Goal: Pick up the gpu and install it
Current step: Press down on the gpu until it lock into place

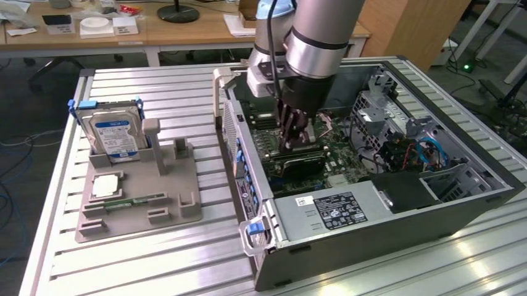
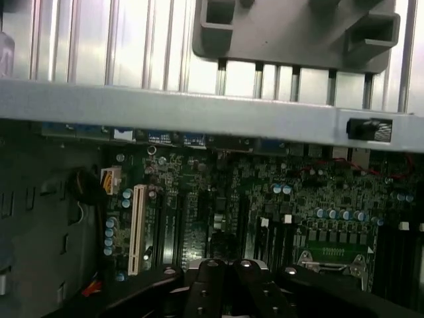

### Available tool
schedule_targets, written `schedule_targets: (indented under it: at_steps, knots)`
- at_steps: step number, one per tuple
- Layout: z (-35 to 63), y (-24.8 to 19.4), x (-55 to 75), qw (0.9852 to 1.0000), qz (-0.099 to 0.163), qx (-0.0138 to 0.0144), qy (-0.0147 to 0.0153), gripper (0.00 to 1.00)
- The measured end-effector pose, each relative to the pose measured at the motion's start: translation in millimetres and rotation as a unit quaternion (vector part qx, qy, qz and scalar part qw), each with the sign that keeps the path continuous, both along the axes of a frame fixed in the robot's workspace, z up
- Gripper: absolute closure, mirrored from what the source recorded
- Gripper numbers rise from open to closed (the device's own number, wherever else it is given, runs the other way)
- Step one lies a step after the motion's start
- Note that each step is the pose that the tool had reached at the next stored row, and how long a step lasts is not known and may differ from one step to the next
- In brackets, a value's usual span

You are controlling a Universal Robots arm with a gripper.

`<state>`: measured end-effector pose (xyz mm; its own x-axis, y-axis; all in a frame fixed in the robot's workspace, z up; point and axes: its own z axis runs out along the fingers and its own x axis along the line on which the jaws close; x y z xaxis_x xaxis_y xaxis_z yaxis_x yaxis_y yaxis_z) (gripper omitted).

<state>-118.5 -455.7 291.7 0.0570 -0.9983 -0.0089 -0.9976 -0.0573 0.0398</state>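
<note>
Pincer point(image 1: 295, 143) reaching down inside the open computer case point(image 1: 461, 203), fingers pressed together over the motherboard point(image 2: 265, 205), hard drive point(image 1: 113, 137) standing in the grey holder point(image 1: 144, 203) on the surface point(image 1: 165, 259)

Silver arm point(image 1: 317, 24), black end effector point(image 1: 295, 143)

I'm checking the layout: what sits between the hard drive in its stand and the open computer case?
In the exterior view, between the hard drive and the computer case lie the grey holder tray's upright posts, then bare slatted table.

Green motherboard point(image 2: 265, 199), grey tray point(image 1: 140, 191), blue-white labelled hard drive point(image 1: 115, 139).
</note>
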Motion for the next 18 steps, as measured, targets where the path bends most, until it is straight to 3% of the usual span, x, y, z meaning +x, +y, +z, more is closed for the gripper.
schedule_targets:
  at_steps: [2, 4, 13, 18]
  knots:
    - [-0.6, 0.0, 4.9, 1.0, 0.0, 0.0, -0.0057, 0.89]
    - [-1.1, 0.0, 9.6, 1.0, 0.0, 0.0, -0.0095, 0.89]
    - [-2.6, 1.7, 15.2, 0.9995, -0.032, -0.0003, -0.0098, 0.89]
    - [-2.6, 1.7, 16.1, 0.9994, -0.034, -0.0005, -0.0098, 0.89]
